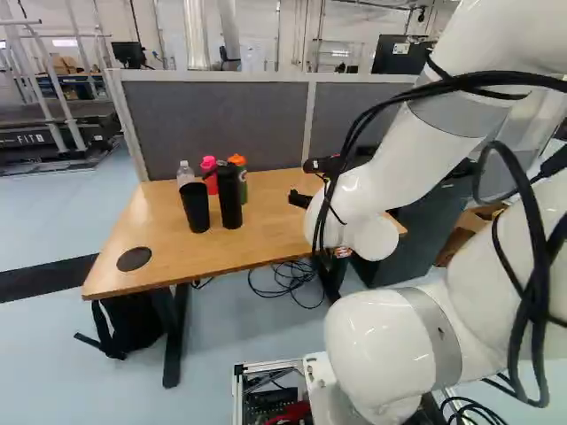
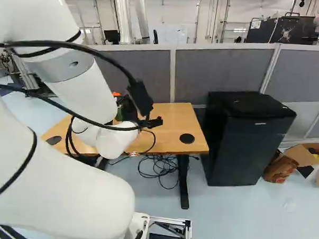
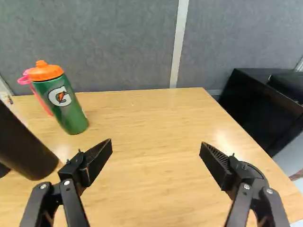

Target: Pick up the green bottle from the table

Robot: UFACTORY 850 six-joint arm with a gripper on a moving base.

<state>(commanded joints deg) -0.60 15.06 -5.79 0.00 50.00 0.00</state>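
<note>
In the left base view my gripper (image 1: 310,181) is over the right part of the table (image 1: 151,212), right of the green bottle (image 1: 244,186). The wrist view shows the gripper (image 3: 156,144) open, its two fingers wide apart with only bare wood beyond them. Ahead of the finger on the black bottle's side is the green bottle (image 3: 71,113) with its orange lid, untouched. The black bottle (image 3: 23,144) is nearer that finger. In the right base view the arm hides most of the green bottle.
Close around the green bottle are the black bottle (image 1: 229,197), a black cup (image 1: 196,209), a pink-topped bottle (image 1: 209,165) and a clear bottle (image 1: 185,173). A grey partition (image 1: 221,124) runs behind the table. A black cabinet (image 2: 243,144) stands past its far end.
</note>
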